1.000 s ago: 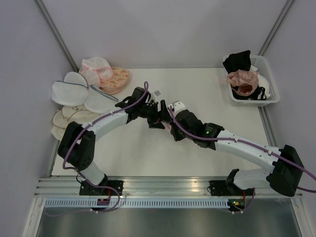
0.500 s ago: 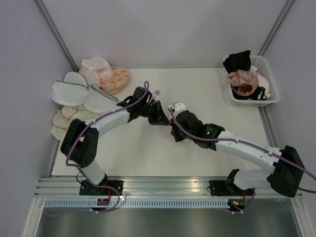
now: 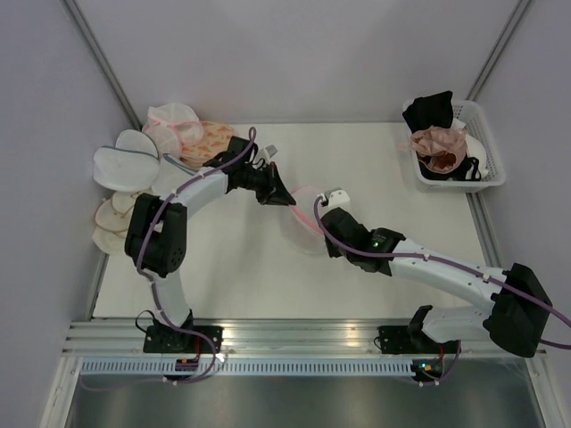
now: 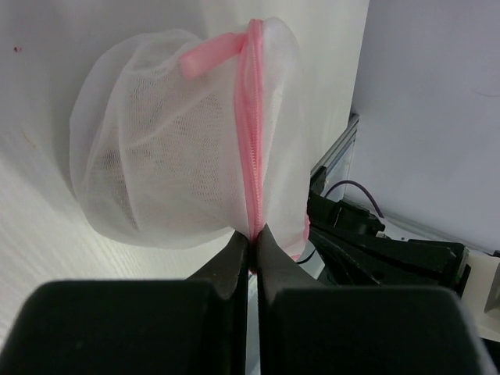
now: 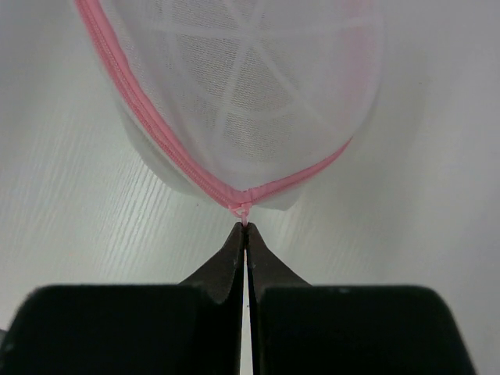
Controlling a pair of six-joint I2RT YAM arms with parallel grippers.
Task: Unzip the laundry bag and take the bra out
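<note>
The laundry bag (image 3: 302,223) is a translucent white mesh pouch with a pink zipper rim (image 4: 251,133), stretched between my two grippers near the table's middle. My left gripper (image 4: 253,234) is shut on the pink zipper rim at the bag's near end; in the top view the left gripper (image 3: 284,197) is at the bag's left side. My right gripper (image 5: 245,226) is shut on the small pink zipper pull (image 5: 244,209) where the zipper lines meet; from above the right gripper (image 3: 320,218) is at the bag's right. I cannot make out the bra through the mesh.
A white basket (image 3: 462,185) at the back right holds a black garment (image 3: 430,111) and a dusty-pink bra (image 3: 439,143). A pile of white mesh bags (image 3: 134,169) and an orange-patterned pouch (image 3: 212,138) lies at the back left.
My left gripper has shut on the bag's zipper rim and drawn back to the left. The right gripper shifted slightly right, still shut, and the bag now stretches between them.
</note>
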